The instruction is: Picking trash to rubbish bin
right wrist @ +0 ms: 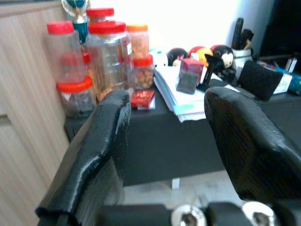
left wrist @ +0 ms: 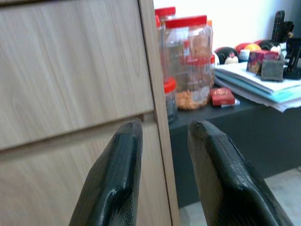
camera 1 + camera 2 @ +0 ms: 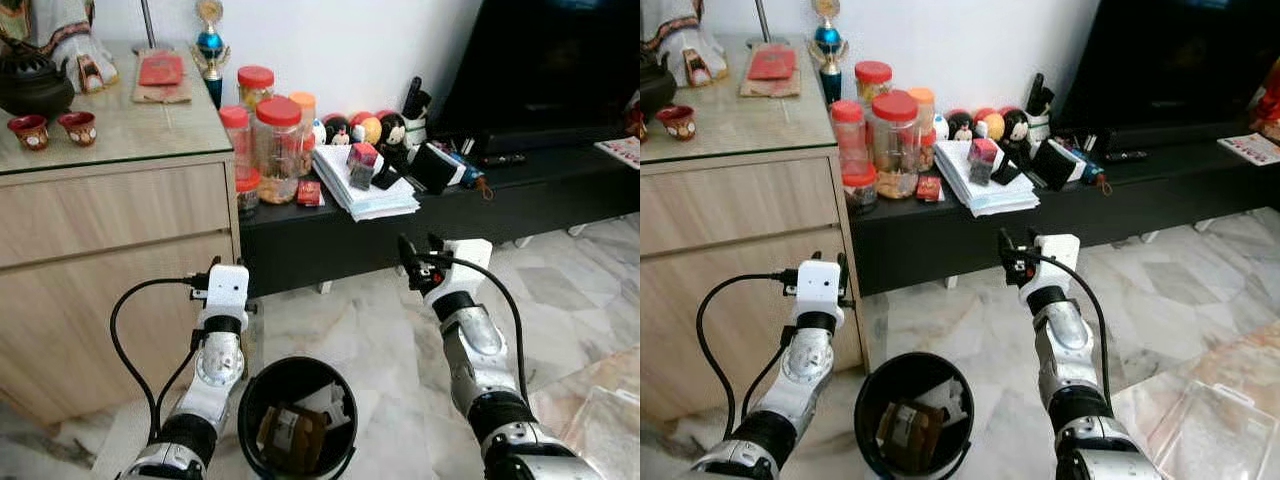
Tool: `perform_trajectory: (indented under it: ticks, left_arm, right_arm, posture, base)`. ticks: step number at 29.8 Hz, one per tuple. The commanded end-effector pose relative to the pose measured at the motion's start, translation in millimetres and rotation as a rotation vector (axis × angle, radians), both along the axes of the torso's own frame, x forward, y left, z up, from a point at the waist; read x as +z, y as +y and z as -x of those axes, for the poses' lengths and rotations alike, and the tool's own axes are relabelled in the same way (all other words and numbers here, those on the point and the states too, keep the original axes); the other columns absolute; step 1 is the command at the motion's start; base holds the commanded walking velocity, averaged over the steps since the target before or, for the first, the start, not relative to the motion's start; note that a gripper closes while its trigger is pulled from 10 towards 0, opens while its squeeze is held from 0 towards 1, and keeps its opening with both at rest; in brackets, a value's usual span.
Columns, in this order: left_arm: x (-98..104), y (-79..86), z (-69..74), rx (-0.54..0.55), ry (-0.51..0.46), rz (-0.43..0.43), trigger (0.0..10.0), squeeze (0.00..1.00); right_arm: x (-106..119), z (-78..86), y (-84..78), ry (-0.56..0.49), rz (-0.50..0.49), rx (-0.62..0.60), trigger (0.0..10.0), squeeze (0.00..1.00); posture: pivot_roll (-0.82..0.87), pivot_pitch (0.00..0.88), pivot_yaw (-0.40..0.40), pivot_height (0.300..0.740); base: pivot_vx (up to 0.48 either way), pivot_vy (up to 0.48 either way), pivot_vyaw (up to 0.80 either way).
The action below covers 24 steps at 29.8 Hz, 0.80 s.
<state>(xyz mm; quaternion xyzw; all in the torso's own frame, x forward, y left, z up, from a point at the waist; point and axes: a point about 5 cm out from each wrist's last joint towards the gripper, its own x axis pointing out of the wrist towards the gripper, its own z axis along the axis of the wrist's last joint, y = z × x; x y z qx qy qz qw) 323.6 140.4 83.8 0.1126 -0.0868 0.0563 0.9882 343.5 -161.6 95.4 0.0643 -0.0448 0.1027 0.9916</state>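
Note:
A round black rubbish bin (image 3: 244,405) stands on the marble floor between my two arms. Inside it lie a brown packet (image 3: 290,437) and some white paper. My left gripper (image 2: 164,125) is raised over the bin's left side, facing the wooden sideboard, open with nothing between its fingers. My right gripper (image 1: 164,94) is held up to the right of the bin and points at the low black cabinet, open and empty as well. A clear plastic package (image 3: 1215,430) lies on the floor at the far right. A small red packet (image 3: 309,193) rests on the cabinet beside the jars.
A wooden sideboard (image 3: 100,230) with a glass top stands close on the left. The low black cabinet (image 3: 520,190) ahead carries red-lidded jars (image 3: 278,145), a stack of papers (image 3: 365,195) and toys, with a television (image 3: 560,60) above. Marble floor lies open to the right.

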Motion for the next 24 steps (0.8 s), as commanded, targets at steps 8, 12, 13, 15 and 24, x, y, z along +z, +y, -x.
perform_trajectory:
  ticks: [8, 12, 13, 15, 24]
  left_arm:
    - [0.4, -3.5, 0.0, -0.009, 0.002, 0.009, 10.0, 0.0]
    - [0.4, -3.2, 0.2, -0.006, 0.003, 0.01, 10.0, 0.0]
    - [0.4, -3.2, 0.2, -0.006, 0.003, 0.01, 10.0, 0.0]
    - [0.6, -3.3, 0.2, -0.006, 0.003, 0.01, 10.0, 0.0]
    - [0.4, -4.5, 0.1, -0.009, 0.004, 0.011, 10.0, 0.0]
  right_arm:
    - [2.1, -0.8, 0.0, -0.011, -0.008, -0.002, 10.0, 0.0]
    - [2.1, -0.7, -0.4, -0.012, -0.007, -0.001, 10.0, 0.0]
    - [2.1, -0.7, -0.4, -0.012, -0.007, -0.001, 10.0, 0.0]
    - [1.8, -0.5, -0.5, -0.011, -0.006, 0.0, 10.0, 0.0]
    - [-1.2, 1.0, 1.7, -0.002, -0.007, 0.008, 10.0, 0.0]
  posture:
    - [0.19, 0.0, -0.143, 0.74]
    - [0.18, 0.0, -0.145, 0.74]
    - [0.18, 0.0, -0.145, 0.74]
    - [0.18, 0.0, -0.145, 0.74]
    - [0.18, 0.0, -0.149, 0.74]
  base:
    - [-0.295, 0.0, 0.0]
    - [-0.277, 0.0, 0.0]
    - [-0.277, 0.0, 0.0]
    - [-0.276, 0.0, 0.0]
    - [-0.273, 0.0, 0.0]
